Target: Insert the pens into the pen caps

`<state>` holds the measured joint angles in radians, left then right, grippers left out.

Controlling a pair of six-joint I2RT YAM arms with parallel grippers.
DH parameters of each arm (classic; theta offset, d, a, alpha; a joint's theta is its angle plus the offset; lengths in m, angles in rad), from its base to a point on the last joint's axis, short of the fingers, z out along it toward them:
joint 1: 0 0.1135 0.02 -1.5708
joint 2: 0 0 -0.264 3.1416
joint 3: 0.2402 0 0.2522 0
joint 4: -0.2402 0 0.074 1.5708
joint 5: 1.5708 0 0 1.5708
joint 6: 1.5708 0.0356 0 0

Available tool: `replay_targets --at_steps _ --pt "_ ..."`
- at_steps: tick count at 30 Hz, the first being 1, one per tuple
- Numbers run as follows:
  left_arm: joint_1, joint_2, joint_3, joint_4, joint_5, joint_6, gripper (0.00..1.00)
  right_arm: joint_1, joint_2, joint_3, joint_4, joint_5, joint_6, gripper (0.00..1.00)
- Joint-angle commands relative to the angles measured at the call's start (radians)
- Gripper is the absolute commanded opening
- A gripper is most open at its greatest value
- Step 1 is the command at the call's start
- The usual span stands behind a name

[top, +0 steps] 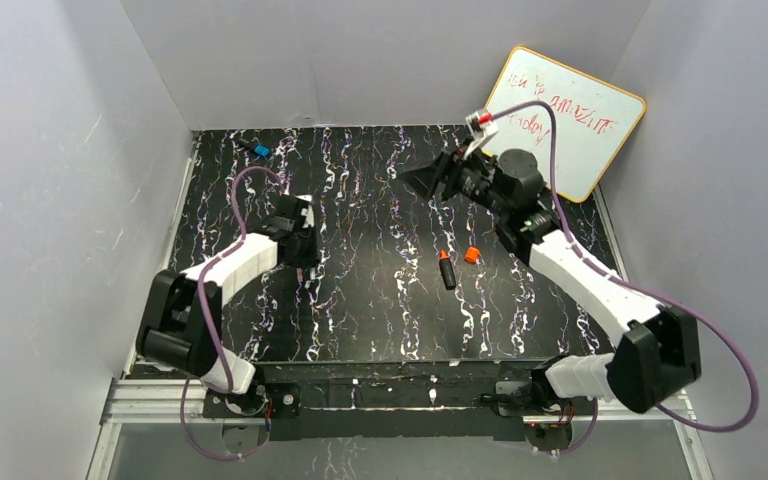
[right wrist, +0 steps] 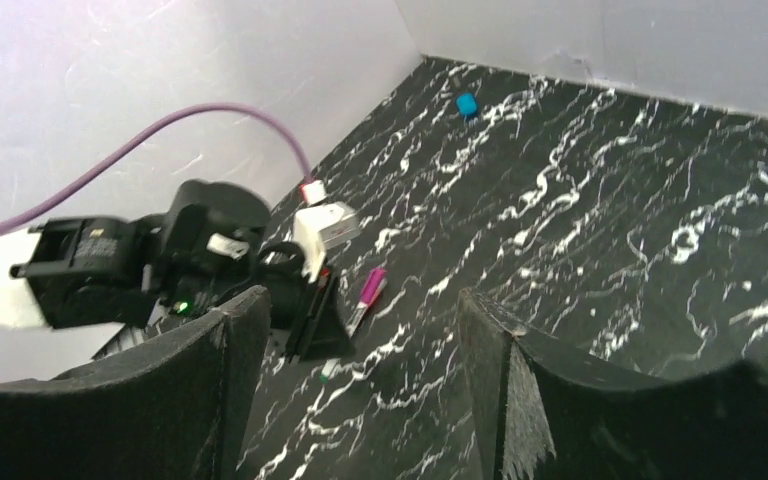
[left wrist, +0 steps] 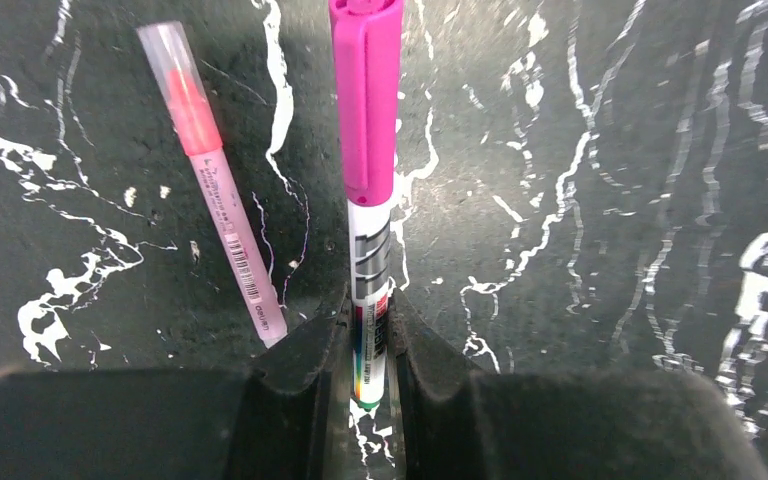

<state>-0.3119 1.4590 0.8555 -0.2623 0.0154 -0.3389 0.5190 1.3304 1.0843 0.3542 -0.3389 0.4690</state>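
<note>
The white pen point(left wrist: 370, 265) with magenta cap point(left wrist: 365, 100) is clamped by the left gripper point(left wrist: 368, 325). The right gripper point(right wrist: 360, 310) is spread wide, empty.

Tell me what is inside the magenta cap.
The white pen runs into the magenta cap; the left gripper clamps the barrel lower down. The pen's tip is hidden by the cap's opaque wall.

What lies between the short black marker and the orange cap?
Nothing: the top view shows only a narrow bare strip of marbled table between the black marker and the orange cap; they lie apart.
</note>
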Motion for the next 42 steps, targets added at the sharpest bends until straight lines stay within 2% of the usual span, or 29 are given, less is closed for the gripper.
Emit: replay_targets --at_steps 1,6,10,13,15,21,28,32,42 --pt "-0.058 0.088 0.097 -0.144 -0.176 0.023 0.0 -0.001 -0.12 -0.108 0.032 0.011 0.018 0.76" --pt "-0.075 0.211 0.201 -0.205 -0.239 0.021 0.0 -0.002 -0.172 -0.185 -0.063 0.019 0.003 0.76" --pt "-0.08 0.238 0.237 -0.227 -0.282 0.008 0.18 -0.001 -0.214 -0.22 -0.254 0.211 -0.026 0.77" --pt "-0.081 0.252 0.256 -0.245 -0.298 0.01 0.26 -0.001 -0.203 -0.202 -0.433 0.385 -0.012 0.8" --pt "-0.08 0.257 0.269 -0.25 -0.297 0.012 0.31 -0.001 -0.161 -0.17 -0.564 0.448 0.014 0.8" --pt "-0.08 0.231 0.288 -0.237 -0.276 0.016 0.42 -0.002 -0.018 -0.144 -0.749 0.396 0.043 0.77" --pt "-0.08 0.1 0.278 -0.193 -0.22 0.037 0.47 -0.001 0.103 -0.144 -0.776 0.418 0.026 0.69" --pt "-0.08 0.001 0.249 -0.199 -0.212 0.056 0.48 0.0 0.159 -0.136 -0.72 0.414 0.002 0.66" --pt "-0.079 -0.215 0.228 -0.243 -0.164 0.064 0.5 0.036 0.37 0.024 -0.765 0.54 -0.054 0.64"
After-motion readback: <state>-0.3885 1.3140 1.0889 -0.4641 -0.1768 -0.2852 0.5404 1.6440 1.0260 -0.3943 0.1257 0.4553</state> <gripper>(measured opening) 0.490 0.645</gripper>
